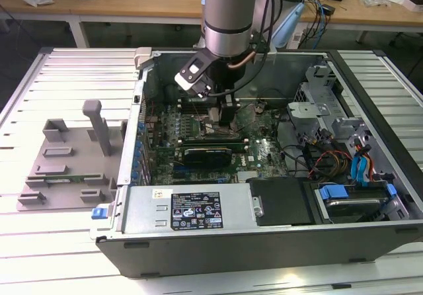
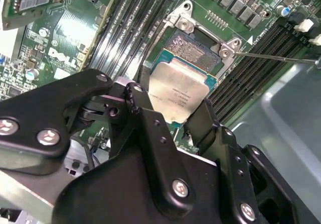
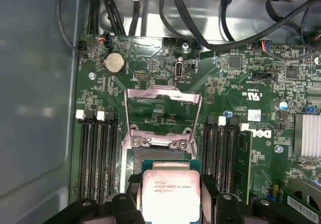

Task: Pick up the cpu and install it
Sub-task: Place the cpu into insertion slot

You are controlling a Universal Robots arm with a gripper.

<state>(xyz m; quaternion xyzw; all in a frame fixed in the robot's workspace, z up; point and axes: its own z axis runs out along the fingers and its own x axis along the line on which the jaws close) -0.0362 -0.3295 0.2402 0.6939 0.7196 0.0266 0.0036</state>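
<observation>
Silver cpu (image 2: 179, 91) clamped in the hand (image 2: 171, 107) hangs over the socket (image 2: 193, 48), memory slots (image 3: 95, 153) flanking.

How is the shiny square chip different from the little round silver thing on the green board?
The cpu is square; the battery is round. The cpu is clamped in the tool over the green board, while the battery sits in its holder on the board. The cpu's top carries small print; the battery's face looks plain. Both are shiny silver metal.
</observation>
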